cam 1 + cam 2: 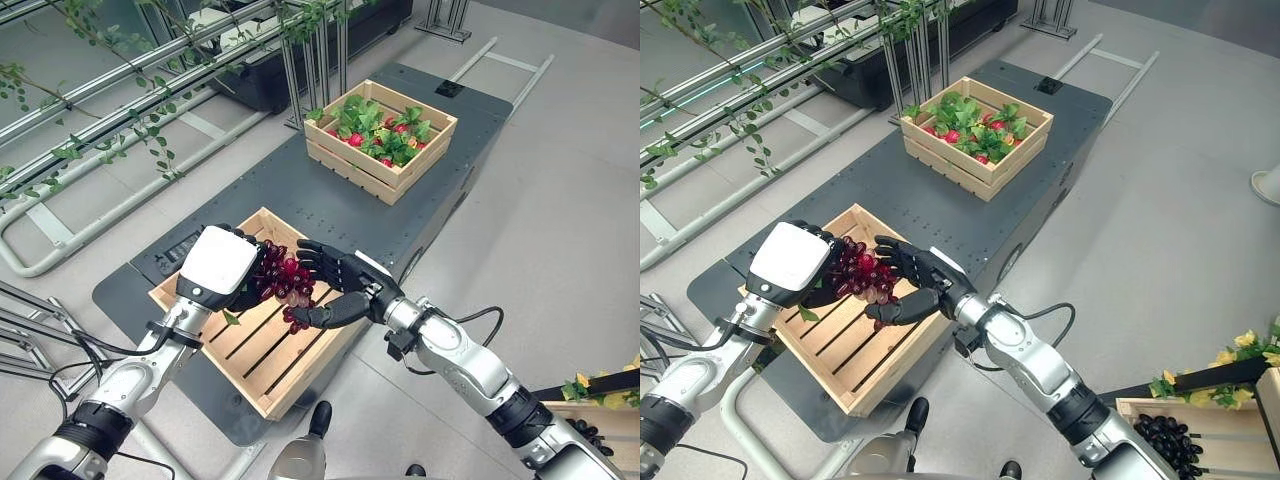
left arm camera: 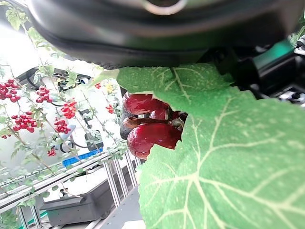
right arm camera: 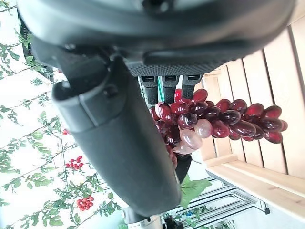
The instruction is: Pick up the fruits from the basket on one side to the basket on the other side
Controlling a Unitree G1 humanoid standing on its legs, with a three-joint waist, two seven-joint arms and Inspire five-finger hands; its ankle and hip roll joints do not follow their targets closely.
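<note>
A bunch of dark red grapes (image 1: 287, 280) hangs above the near slatted wooden crate (image 1: 290, 378). My left hand (image 1: 218, 265), with a white cover on its back, is curled round the bunch's left end. From the right, my right hand (image 1: 345, 285) reaches in with straight spread fingers over the grapes and its thumb beneath them. In the right wrist view the grapes (image 3: 214, 121) lie between thumb and fingers. The left wrist view has the grapes (image 2: 150, 136) behind a large green leaf (image 2: 224, 167). The far crate (image 1: 352, 165) holds red fruit among green leaves.
Both crates sit on a dark low platform (image 1: 300, 200). Metal rails with leafy vines (image 1: 100, 110) run along the left and back. A third crate with dark grapes (image 1: 1170, 435) stands on the floor at the lower right, beside yellow flowers.
</note>
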